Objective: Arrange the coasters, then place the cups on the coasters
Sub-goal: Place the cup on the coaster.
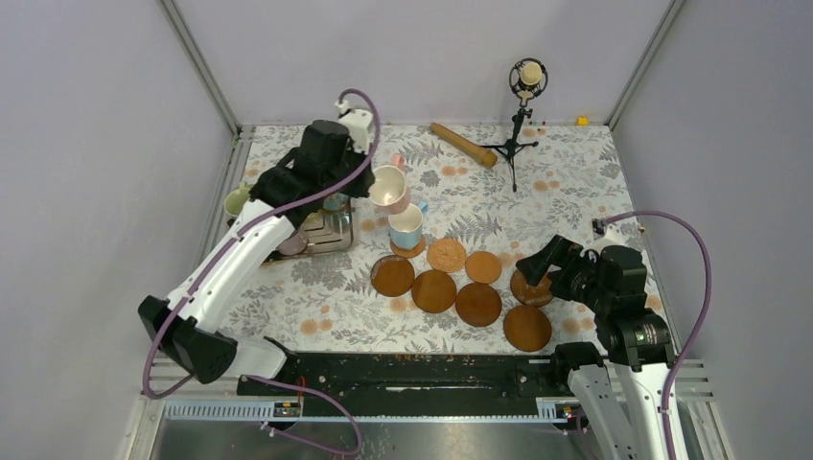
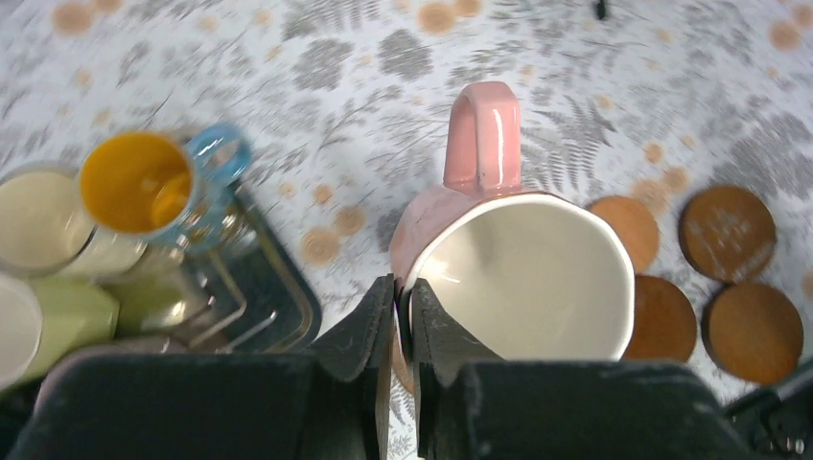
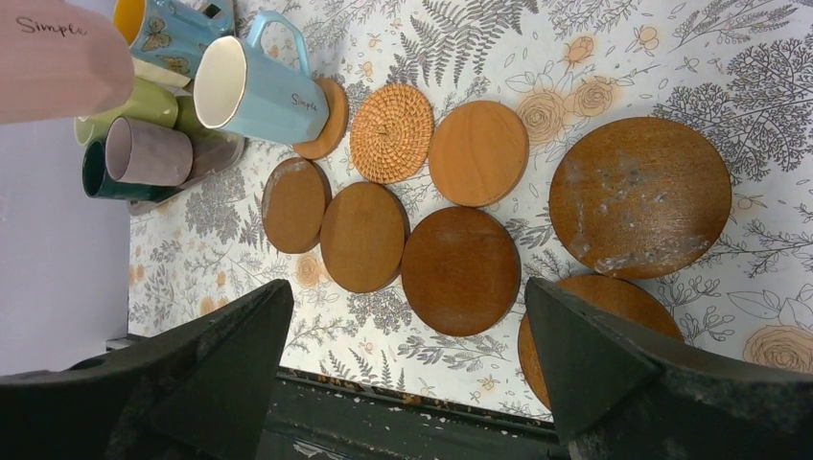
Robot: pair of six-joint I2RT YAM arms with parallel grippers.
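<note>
My left gripper [image 2: 404,297] is shut on the rim of a pink cup [image 2: 518,268], holding it in the air [image 1: 389,188] beside the tray. A light blue cup [image 1: 406,228] stands on a coaster [image 1: 408,247]. Several more brown coasters [image 1: 433,290] and one woven coaster [image 1: 446,254] lie clustered in the middle. My right gripper [image 3: 407,297] hangs open and empty over the right-hand coasters [image 1: 530,286]. Other cups sit on the tray: blue with yellow inside [image 2: 144,182], cream [image 2: 38,220], light green [image 2: 67,316], mauve [image 3: 149,151], dark green [image 3: 96,172].
The metal tray [image 1: 331,235] stands at the left. Another light green cup [image 1: 236,199] sits by the left wall. A wooden rolling pin [image 1: 463,144] and a microphone on a tripod [image 1: 525,81] stand at the back. A black rail runs along the near edge.
</note>
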